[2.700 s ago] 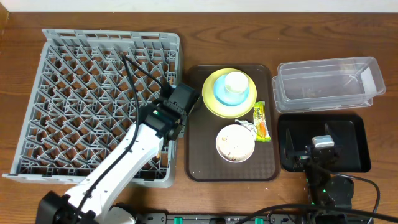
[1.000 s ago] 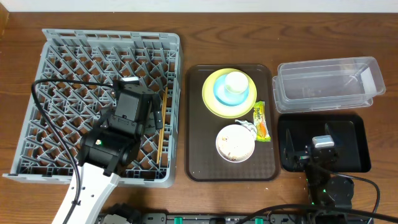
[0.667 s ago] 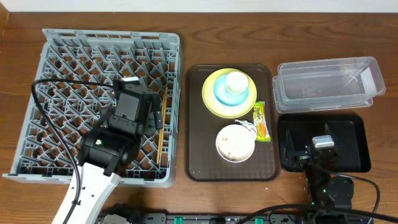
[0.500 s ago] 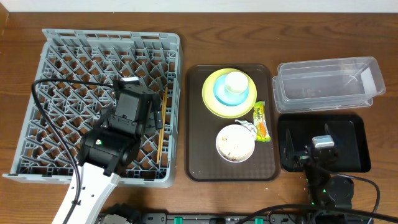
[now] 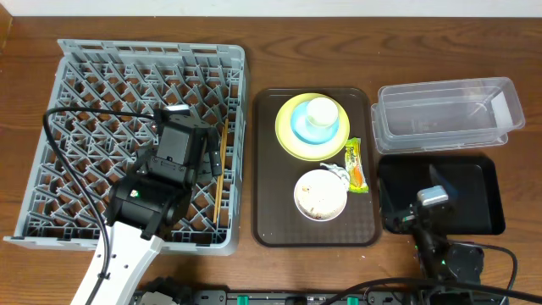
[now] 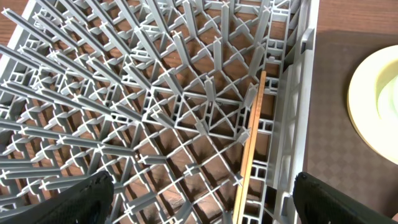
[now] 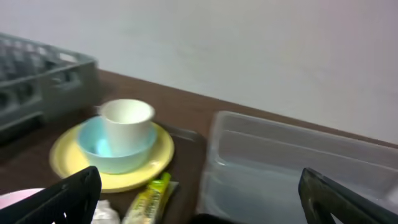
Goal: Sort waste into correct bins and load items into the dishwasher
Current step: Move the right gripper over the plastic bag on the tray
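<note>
Black left gripper gapes wide, empty, above the chopsticks.

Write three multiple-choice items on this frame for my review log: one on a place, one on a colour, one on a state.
1. Where do the chopsticks lie?
A. On the brown tray
B. In the dish rack, along its right wall
C. On the table

2. What colour is the bowl under the white cup?
A. Light blue
B. Red
C. Black

3. How is the left gripper?
A. Shut on the chopsticks
B. Open, holding nothing
C. Shut on the white cup

Key: 1 B, the left wrist view shows them on the lattice beside the wall; 2 A, plain from overhead; 3 B, its fingers stand wide apart and the chopsticks lie free on the rack.
</note>
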Controlling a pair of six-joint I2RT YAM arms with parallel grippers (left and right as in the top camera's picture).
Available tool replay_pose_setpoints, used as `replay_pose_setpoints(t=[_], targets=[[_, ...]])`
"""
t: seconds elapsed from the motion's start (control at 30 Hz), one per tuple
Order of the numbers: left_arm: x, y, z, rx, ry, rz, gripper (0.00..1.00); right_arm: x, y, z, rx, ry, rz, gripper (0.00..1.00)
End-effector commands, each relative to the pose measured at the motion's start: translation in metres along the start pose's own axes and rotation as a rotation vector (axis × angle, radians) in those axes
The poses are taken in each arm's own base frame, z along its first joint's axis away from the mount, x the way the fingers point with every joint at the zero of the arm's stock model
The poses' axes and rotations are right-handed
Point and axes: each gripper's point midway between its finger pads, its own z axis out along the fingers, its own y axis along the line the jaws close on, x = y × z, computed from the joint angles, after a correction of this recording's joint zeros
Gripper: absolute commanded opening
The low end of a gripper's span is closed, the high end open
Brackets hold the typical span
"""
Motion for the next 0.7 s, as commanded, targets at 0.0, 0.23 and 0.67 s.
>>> replay_pose_setpoints(t=[0.0, 0.23, 0.67], targets=[[-0.008, 0.002, -0.004, -0.008, -0.020, -0.012, 0.93, -0.024, 0.012, -0.005, -0.075, -0.030, 0.090, 0.99], [-0.008, 0.002, -0.004, -0.008, -0.020, -0.012, 0.93, -0.088, 0.003, -0.012, -0.065, 0.032, 0.133, 0.99], [-0.008, 0.002, -0.004, -0.009, -0.020, -0.012, 0.93, -0.145, 0.024, 0.021, -0.269, 0.564, 0.382, 0.99]])
